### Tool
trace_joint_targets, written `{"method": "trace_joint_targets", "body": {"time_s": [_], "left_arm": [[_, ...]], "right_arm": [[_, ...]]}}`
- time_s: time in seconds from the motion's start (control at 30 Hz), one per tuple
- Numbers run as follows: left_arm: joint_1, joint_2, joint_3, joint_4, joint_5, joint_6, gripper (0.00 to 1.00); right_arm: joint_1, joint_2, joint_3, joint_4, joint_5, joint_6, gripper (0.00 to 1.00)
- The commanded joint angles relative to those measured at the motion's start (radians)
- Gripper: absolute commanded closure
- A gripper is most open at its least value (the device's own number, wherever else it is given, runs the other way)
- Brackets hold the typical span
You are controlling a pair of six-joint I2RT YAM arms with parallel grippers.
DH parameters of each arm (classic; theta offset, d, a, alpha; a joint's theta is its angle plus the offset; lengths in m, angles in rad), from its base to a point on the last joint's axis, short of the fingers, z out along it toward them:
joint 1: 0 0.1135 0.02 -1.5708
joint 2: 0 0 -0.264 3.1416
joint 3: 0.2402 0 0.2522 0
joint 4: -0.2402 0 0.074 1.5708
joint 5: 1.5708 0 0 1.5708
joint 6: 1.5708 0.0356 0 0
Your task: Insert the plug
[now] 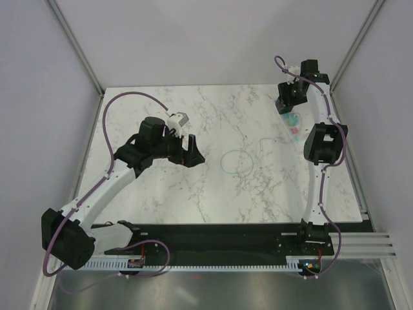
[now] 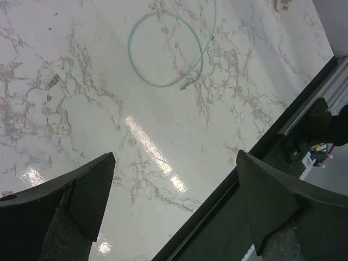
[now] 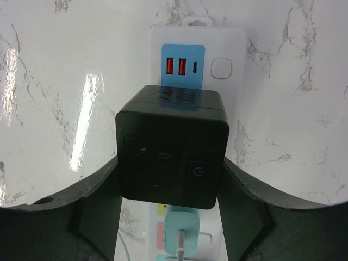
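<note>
On the marble table (image 1: pixel 213 194), the right gripper (image 3: pixel 171 201) clasps the plug (image 3: pixel 171 147) over the strip (image 3: pixel 228 49) at the far right; the left gripper (image 2: pixel 174 206) hangs released left of the cable (image 2: pixel 129 46).

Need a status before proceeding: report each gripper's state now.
Left gripper: open, holding nothing.
Right gripper: closed on the plug.

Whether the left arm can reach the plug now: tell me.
Probably not: the plug is clamped in the right gripper over the power strip, far across the table from the open left gripper.
</note>
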Motion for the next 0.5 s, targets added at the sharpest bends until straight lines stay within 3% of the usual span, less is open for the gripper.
{"method": "trace_joint_targets", "body": {"time_s": [0.0, 0.47], "left_arm": [[0.003, 0.005, 0.009, 0.041, -0.019, 0.027, 0.0], [0.003, 0.016, 0.007, 0.041, -0.048, 0.03, 0.0]], "right_arm": [[-0.011, 0.018, 0.056, 0.029, 0.005, -0.02, 1.0], [-0.006, 0.144, 0.084, 0.061, 0.043, 0.015, 1.0]]}}
